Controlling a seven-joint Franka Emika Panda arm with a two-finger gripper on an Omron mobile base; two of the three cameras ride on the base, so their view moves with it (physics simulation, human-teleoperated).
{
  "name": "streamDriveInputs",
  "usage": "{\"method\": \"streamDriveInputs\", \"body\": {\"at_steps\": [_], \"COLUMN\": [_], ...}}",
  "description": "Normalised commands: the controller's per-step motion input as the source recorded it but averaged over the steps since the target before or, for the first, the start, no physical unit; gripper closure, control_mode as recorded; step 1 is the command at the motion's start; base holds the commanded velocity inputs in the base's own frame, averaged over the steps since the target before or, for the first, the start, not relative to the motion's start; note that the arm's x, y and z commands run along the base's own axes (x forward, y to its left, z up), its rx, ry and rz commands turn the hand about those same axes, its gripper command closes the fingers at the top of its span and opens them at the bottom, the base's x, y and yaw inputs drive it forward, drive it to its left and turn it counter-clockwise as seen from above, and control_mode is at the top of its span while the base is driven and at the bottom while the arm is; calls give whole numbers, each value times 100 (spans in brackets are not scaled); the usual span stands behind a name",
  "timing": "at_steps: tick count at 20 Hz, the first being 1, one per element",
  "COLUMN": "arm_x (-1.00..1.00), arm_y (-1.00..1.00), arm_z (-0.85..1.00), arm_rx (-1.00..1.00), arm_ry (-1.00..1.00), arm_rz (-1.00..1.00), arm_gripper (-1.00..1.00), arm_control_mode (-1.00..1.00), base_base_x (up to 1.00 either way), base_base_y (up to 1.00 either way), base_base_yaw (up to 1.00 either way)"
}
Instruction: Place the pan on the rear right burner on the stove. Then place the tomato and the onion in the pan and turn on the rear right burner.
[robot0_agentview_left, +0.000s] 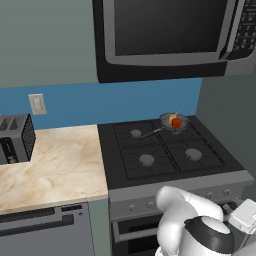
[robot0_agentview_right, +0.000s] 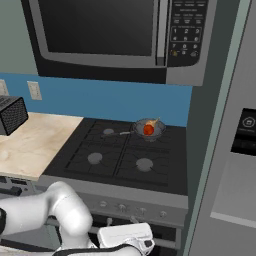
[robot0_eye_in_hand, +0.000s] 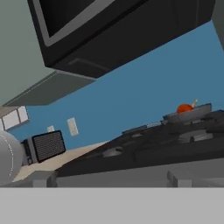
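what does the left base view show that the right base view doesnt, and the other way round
Left base view alone: most of the toaster, a wide stretch of marble counter and the dishwasher front under it.
Right base view alone: the full width of the microwave's keypad and the tall grey fridge right of the stove.
Both: the stove, and the pan on the rear right burner with the tomato and onion in it.
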Motion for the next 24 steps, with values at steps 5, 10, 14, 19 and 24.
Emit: {"method": "streamDriveInputs", "body": {"at_steps": [5, 10, 14, 19, 24], "arm_x": [25, 17, 11, 19, 12], "arm_y": [0, 1, 2, 0, 0], "arm_z": [0, -7, -18, -20, -13], "arm_rx": [0, 0, 0, 0, 0], "arm_ry": [0, 0, 0, 0, 0], "arm_rz": [-12, -12, -11, -12, -10], "arm_gripper": [-100, -100, -100, -100, -100], "arm_control_mode": [-100, -100, -100, -100, -100], "base_base_x": [0, 0, 0, 0, 0], "base_base_y": [0, 0, 0, 0, 0], "base_base_yaw": [0, 0, 0, 0, 0]}}
